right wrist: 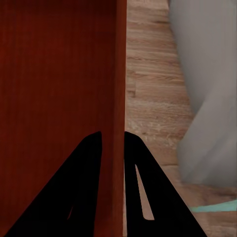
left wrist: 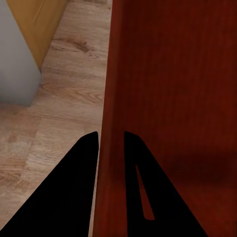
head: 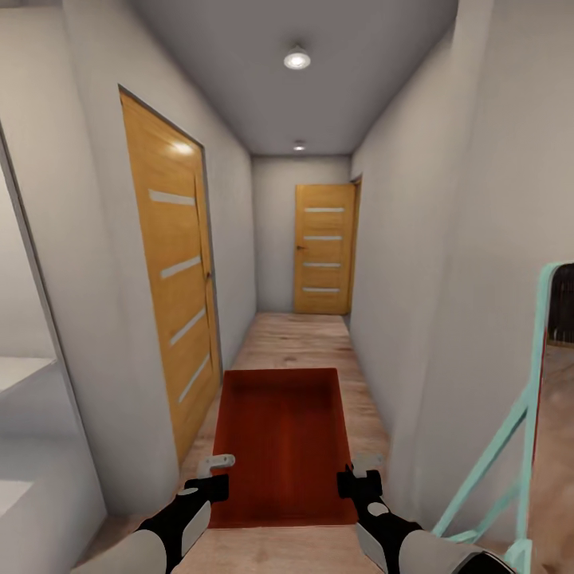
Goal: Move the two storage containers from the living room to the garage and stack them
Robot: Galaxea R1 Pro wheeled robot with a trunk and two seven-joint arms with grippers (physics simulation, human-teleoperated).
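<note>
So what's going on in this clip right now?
The robot carries one red-orange open-top storage container along a narrow hallway with a light wood-plank floor. The left gripper and the right gripper each clamp a side wall. Orange wooden doors stand on the left and at the far end.

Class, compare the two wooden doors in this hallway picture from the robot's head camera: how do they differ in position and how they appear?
The near door sits in the wall on the robot's left side and is seen at a steep angle; the far door stands at the corridor's end, facing the camera almost squarely. The near door looks much larger because it is closer, and catches a ceiling-light glare near its top; the far door shows none. Both are orange-brown wood with four pale horizontal strips.
</note>
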